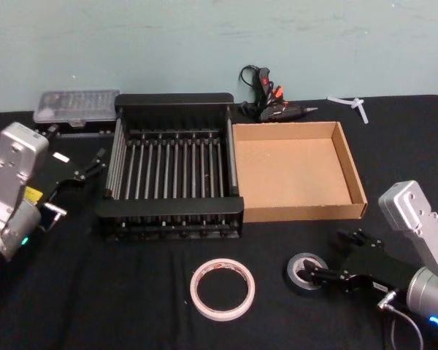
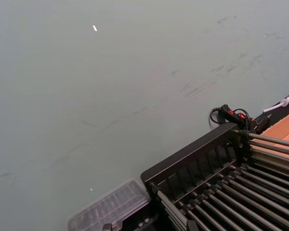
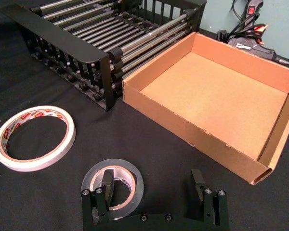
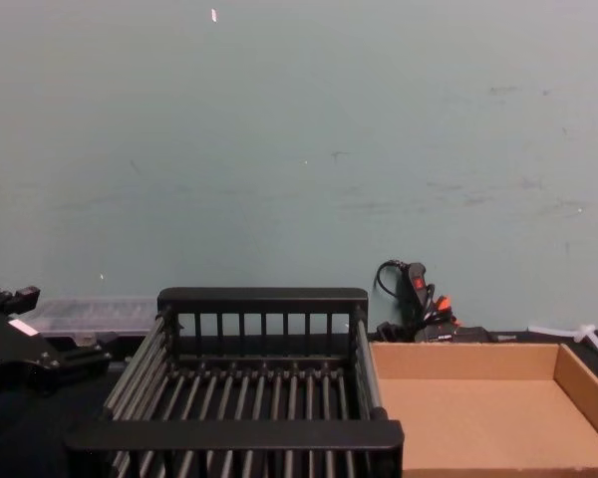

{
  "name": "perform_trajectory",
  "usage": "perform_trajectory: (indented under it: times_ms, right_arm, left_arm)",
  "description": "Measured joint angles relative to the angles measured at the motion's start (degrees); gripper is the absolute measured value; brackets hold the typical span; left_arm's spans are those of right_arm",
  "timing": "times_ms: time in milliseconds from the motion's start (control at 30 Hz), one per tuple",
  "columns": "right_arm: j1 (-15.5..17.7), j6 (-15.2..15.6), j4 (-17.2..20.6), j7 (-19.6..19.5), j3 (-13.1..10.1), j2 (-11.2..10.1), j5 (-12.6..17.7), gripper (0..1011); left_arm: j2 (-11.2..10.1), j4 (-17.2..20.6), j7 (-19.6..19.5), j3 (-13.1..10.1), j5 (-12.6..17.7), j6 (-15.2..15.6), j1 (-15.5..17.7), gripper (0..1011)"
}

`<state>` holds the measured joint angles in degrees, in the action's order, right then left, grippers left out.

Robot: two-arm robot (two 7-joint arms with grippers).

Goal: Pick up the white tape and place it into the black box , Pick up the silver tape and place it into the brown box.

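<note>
Two tapes: both loose on the desk, neither boxed yet.
Silver tape [image 3: 113, 185]: flat at 5 o'clock in the head view, right next to the right gripper [image 3: 154, 192]. Looks chunky, stiff and light, so I'd pinch across the roll's wall.
Right fingers: apart, one over the roll's hole, one outside it, not clamped.
White tape [image 1: 222, 289]: flat at 6 o'clock, in front of the black box [image 1: 171, 106]. Thin ring, probably flexes, so grab gently.
Brown box [image 1: 350, 157]: touching the crate's right side.
Left gripper [image 1: 87, 169]: parked at 9 o'clock, fingers apart.
Writing: red print inside the white ring, can't read it.
</note>
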<state>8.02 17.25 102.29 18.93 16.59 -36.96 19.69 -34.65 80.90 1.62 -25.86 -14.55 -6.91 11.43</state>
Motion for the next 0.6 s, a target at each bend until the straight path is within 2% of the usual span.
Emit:
perform_trajectory:
  times_ms: [600]
  right_arm:
    - [-1.4,2.3,-1.4,1.4,0.0,2.1,-1.9,1002]
  left_arm:
    - [0.0,0.0,0.0,0.0,0.0,0.0,0.0,1001]
